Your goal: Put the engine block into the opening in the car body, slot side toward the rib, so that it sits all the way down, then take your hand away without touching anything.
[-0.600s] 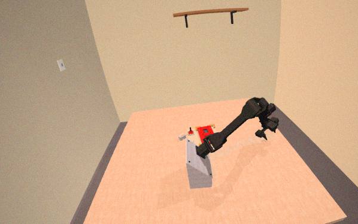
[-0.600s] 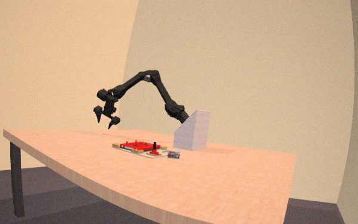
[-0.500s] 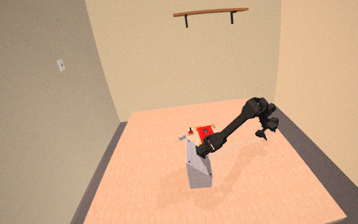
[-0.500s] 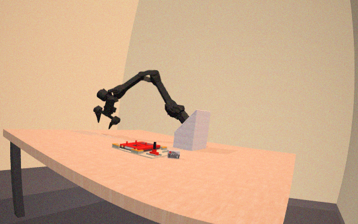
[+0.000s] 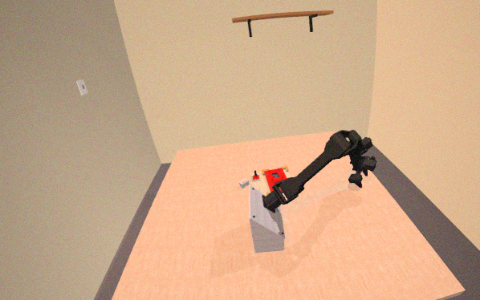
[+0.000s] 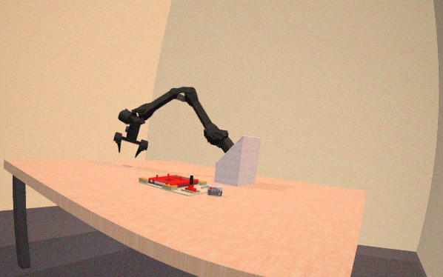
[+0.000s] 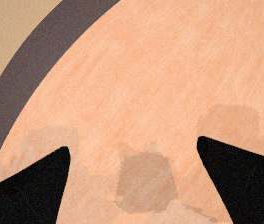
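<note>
My gripper (image 5: 364,180) (image 6: 127,154) (image 7: 135,149) is open and empty, fingers wide apart. It hangs above the table, well away from the car parts. The red car body (image 5: 270,173) (image 6: 183,181) lies flat on its pale base, with a dark patch in its middle; how deep that opening is cannot be told. The rib and any slot are too small to make out. A small grey block (image 5: 244,184) (image 6: 215,191), which looks like the engine block, sits on the table outside the car body, beside the base's corner. No car part shows in the wrist view.
A red piece with an upright black stick (image 5: 255,176) (image 6: 191,187) stands between the grey block and car body. The pale wedge-shaped stand (image 5: 267,237) (image 6: 247,163) bears the arm. Orange-yellow pieces (image 6: 170,187) sit around the car body. The table edge is near the gripper.
</note>
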`<act>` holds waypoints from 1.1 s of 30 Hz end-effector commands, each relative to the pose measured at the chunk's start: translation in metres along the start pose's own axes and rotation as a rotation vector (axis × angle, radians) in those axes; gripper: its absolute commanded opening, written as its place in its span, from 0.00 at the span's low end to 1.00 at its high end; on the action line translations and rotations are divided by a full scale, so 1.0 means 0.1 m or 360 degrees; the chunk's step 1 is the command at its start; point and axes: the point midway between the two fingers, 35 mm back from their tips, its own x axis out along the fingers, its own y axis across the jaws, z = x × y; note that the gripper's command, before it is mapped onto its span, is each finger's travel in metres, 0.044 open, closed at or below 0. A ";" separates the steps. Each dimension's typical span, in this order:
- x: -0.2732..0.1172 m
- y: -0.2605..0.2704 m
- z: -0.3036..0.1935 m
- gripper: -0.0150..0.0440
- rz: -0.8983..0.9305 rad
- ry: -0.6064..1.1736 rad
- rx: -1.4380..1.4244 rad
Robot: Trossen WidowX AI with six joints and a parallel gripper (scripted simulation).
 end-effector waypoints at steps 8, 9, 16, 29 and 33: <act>-0.01 0.06 0.04 1.00 0.0004 0.0087 -0.0614; -0.02 0.07 0.04 1.00 0.0005 0.0094 -0.0669; -0.03 0.09 0.07 1.00 0.0019 0.0147 -0.1050; -0.07 0.12 0.11 1.00 0.0077 0.0245 -0.1754; -0.08 0.13 0.12 1.00 0.0104 0.0274 -0.1970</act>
